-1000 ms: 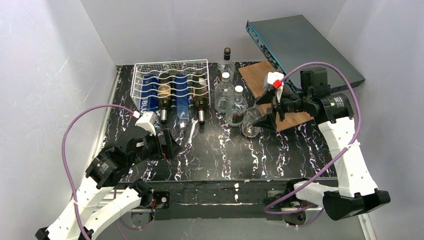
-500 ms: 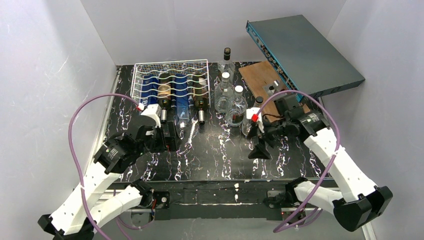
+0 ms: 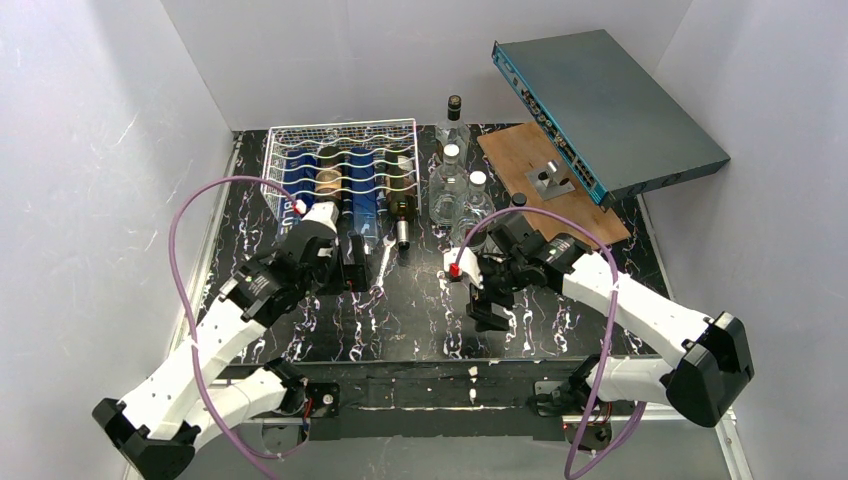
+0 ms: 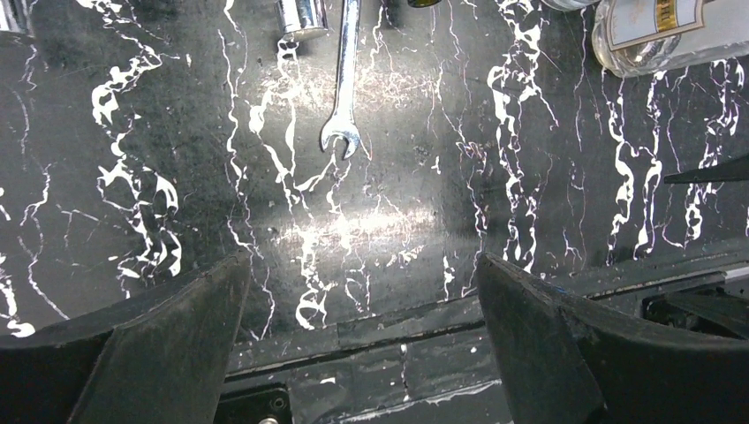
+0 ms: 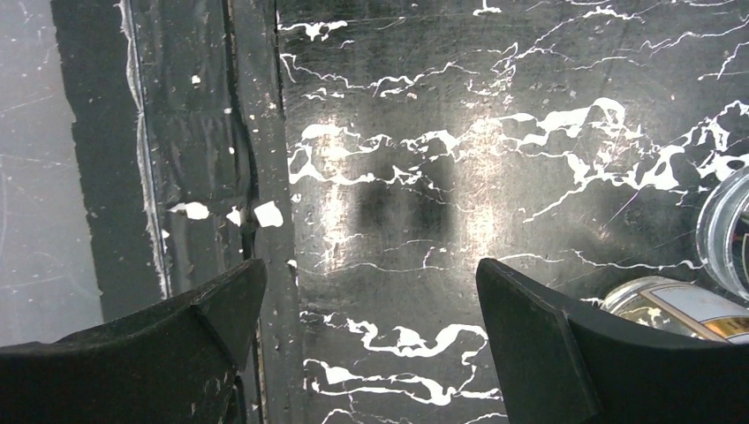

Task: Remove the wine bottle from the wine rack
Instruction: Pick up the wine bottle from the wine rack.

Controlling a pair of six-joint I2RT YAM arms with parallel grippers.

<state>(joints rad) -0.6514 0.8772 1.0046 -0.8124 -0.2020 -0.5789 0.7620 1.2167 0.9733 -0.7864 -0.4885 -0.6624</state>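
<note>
— While I hover over the counter [image 3: 430, 320], where's the wine bottle [image 3: 327, 183]?
— Lying in the wine rack [image 3: 345, 130], neck toward me, just beyond my left jaws, which are spread wide. My right jaws, also apart, sit farther off.

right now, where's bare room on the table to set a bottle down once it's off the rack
Free: the near-middle table between the left gripper and right gripper, nearer than the wrench. Crowded: the back row, where wine rack, clear bottles and wooden board stand side by side.
</note>
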